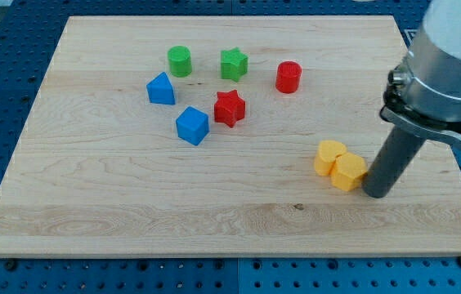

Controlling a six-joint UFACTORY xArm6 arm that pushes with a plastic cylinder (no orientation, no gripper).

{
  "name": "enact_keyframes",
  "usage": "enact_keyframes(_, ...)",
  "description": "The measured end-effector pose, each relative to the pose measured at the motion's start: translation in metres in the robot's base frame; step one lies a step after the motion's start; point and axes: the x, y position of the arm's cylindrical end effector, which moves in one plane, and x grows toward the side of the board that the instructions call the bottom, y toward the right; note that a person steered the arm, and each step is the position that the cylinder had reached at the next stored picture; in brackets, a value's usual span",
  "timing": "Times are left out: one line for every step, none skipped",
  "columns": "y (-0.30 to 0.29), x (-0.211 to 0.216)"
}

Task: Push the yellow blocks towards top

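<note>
- Step in hand (judged): contact made w/ the yellow pair, approach done; the push towards the view's top not yet carried through, since both yellow blocks sit low on the tabletop (83,204), in the lower-right part.
- No jaws fitted on this rig, so no opening width or hold can be told; only a straight dark rod is carried, w/ my tip (374,194) resting on the board.
- Nothing is held. My tip is seen touching, or just beside, the right side of the nearer yellow block (348,171); exact contact can't be settled from this angle.
- The second yellow block (329,156) is found just left of and slightly above the first, touching it; shapes not clearly made out, roughly chunky/hexagonal.
- Next move (judged): my tip is placed at the pair's right, not below. A push from here would send them leftwards. Repositioning to the bottom side of the pair is called for, then a straight stroke upward.
- Risk: two blocks pushed together may split apart if struck off-centre.
- Well apart, up and left of my tip: red cylinder (288,77), red star (230,108), green star (233,64), green cylinder (180,61), blue block (192,126), another blue block (161,89). The path straight up from the pair appears free, w/ the red cylinder nearest.
</note>
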Motion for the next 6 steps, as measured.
enact_keyframes(-0.033,0.023)
enact_keyframes(-0.049,0.028)
enact_keyframes(-0.049,0.009)
enact_keyframes(-0.048,-0.008)
enact_keyframes(-0.038,-0.026)
enact_keyframes(-0.01,-0.041)
